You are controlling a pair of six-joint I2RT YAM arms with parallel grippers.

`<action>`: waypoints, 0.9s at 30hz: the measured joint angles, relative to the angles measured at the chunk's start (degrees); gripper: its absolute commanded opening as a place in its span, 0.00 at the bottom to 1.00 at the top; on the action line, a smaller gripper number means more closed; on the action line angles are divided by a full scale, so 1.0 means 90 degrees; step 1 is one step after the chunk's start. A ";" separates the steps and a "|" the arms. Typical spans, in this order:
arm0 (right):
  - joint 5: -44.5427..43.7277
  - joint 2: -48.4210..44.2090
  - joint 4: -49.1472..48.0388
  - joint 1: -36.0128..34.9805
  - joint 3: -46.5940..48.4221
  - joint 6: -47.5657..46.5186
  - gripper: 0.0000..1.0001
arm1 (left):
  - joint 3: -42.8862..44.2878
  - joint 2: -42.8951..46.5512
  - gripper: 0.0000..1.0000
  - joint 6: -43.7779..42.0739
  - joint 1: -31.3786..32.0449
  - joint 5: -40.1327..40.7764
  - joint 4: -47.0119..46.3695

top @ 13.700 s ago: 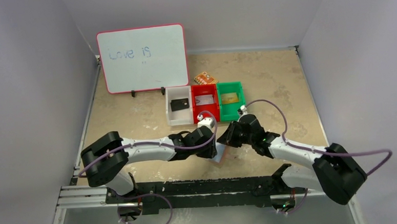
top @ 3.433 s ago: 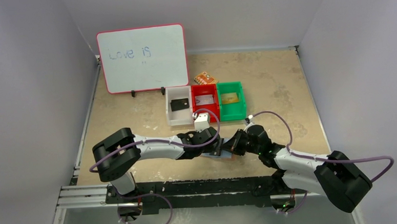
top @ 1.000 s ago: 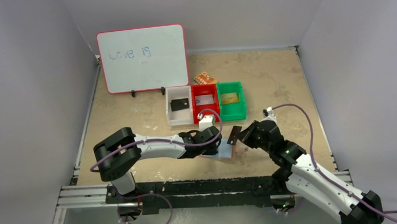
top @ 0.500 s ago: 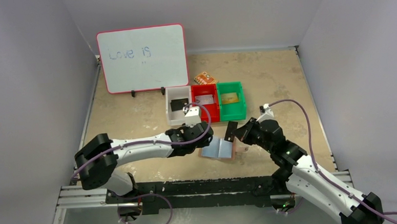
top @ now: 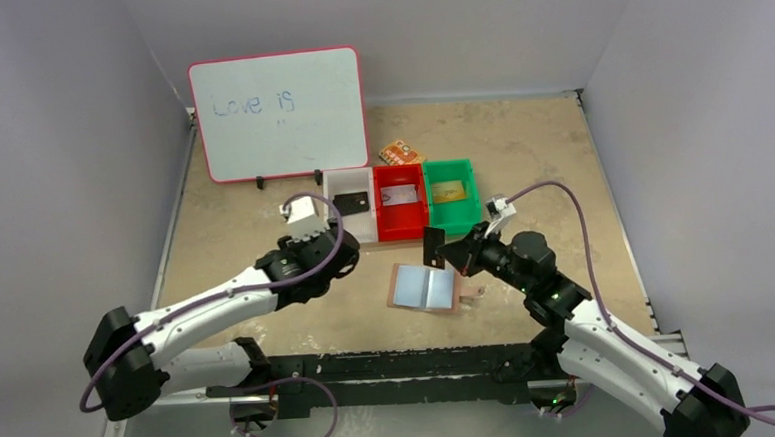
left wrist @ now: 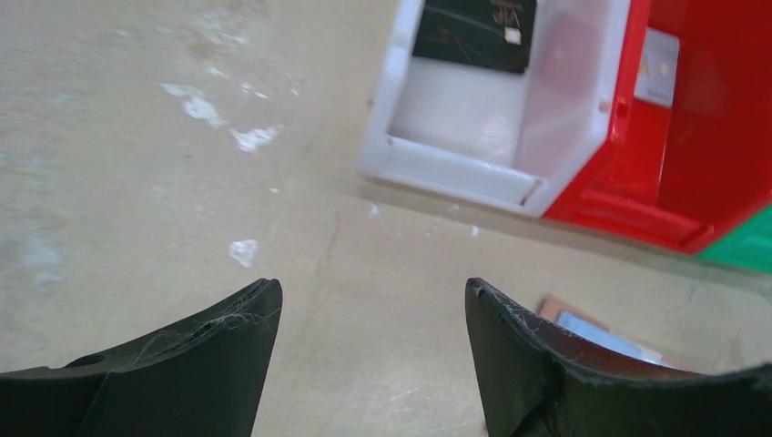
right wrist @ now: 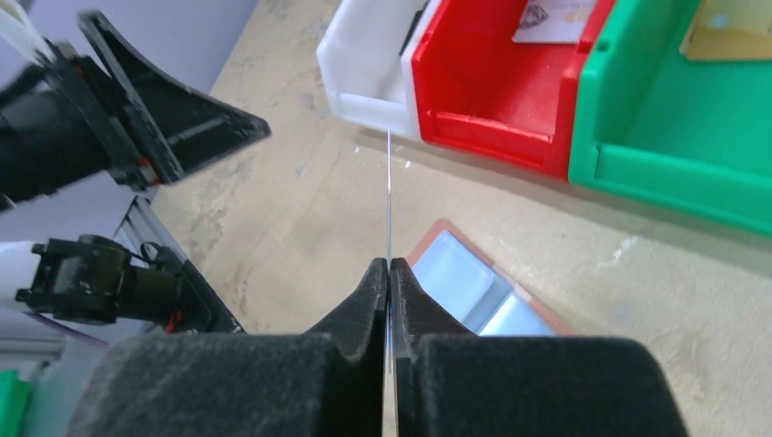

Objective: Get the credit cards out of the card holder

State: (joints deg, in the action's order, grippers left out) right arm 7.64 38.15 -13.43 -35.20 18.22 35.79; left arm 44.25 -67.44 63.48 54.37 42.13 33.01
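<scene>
The card holder (top: 424, 287) lies spread open on the table, pale blue inside with a tan rim, and shows again in the right wrist view (right wrist: 473, 287) and at the edge of the left wrist view (left wrist: 592, 332). My right gripper (top: 446, 251) is shut on a dark credit card (top: 432, 246), held on edge above the holder's far side. That card shows edge-on as a thin line (right wrist: 389, 196) between the right gripper's (right wrist: 389, 264) pads. My left gripper (top: 342, 255) is open and holds nothing (left wrist: 369, 289), left of the holder and apart from it.
Three bins stand in a row behind the holder: white (top: 331, 226) with a black card (left wrist: 473, 32), red (top: 404, 226) with a pale card (top: 402, 193), green (top: 454, 220) with a gold card (top: 448, 190). An orange packet (top: 400, 154) and a whiteboard (top: 278, 114) sit farther back.
My left gripper opened, let go of the card holder and drew back to the left. My right gripper carried the dark card up.
</scene>
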 measured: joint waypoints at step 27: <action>-0.0260 0.5547 -0.0012 -0.1032 0.5129 -0.6224 0.00 | 0.0760 0.1139 0.81 -0.2297 -0.5219 -0.1005 0.1195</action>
State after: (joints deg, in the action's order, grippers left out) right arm 5.30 88.07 -13.54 -44.49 64.38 -20.23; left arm 51.09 -57.19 42.81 7.40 33.08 43.77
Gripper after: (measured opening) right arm 0.007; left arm 0.804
